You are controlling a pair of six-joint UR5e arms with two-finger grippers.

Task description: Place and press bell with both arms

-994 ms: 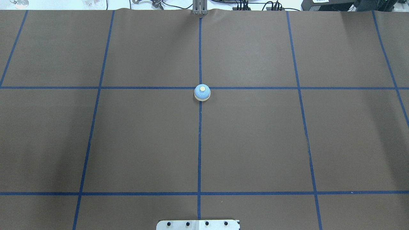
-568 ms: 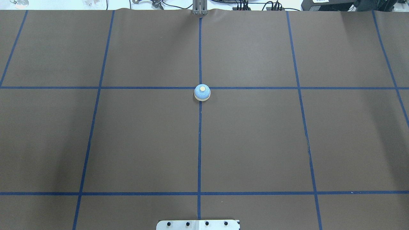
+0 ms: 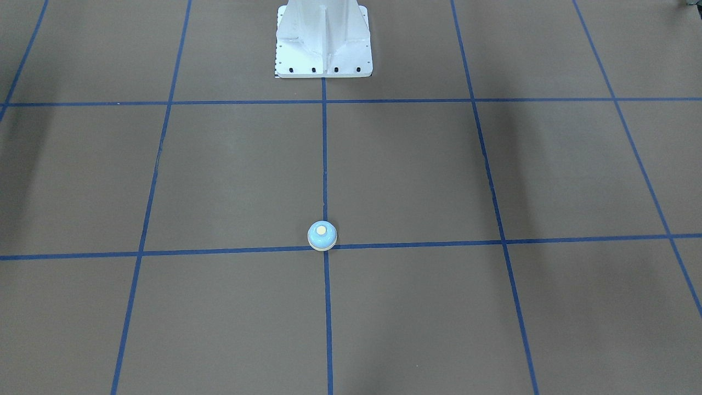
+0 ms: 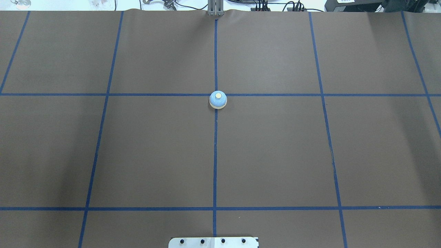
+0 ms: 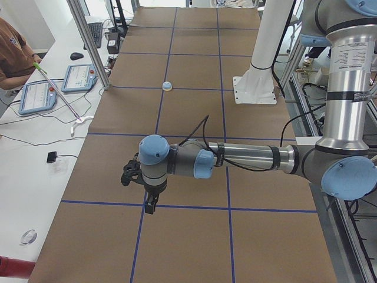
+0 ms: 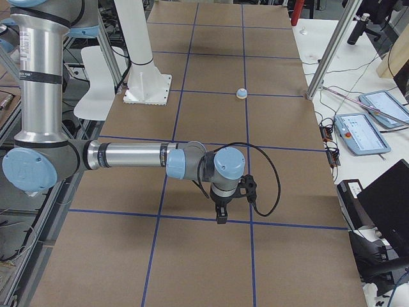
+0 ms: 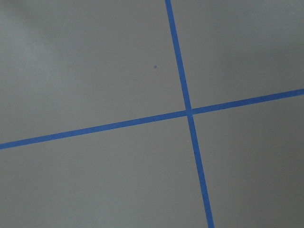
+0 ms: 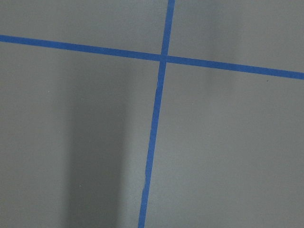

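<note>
Front-facing view: light-blue call bell (image 3: 322, 236) upright, cream button up, on the brown table sheet (image 3: 219, 175) at a crossing of blue tape lines (image 3: 411, 243), well apart from the white pedestal (image 3: 323, 44); neither gripper in frame. Overhead view: same call bell (image 4: 217, 100) at the central crossing, nothing touching it. Left-end view: left gripper (image 5: 151, 206) hanging fingers-down over the sheet near a tape line, far from the bell; spread or pressed together, cannot tell from here. Right-end view: right gripper (image 6: 220, 217) likewise fingers-down, well apart from the bell; finger state also impossible to tell. Wrist views (both): only bare sheet and one tape crossing each, no fingers, no bell. Judged risks: small smooth dome liable to slip or skid under an off-centre pinch; two grippers converging on one tiny item liable to clash; hard press near the rim liable to tip it.
</note>
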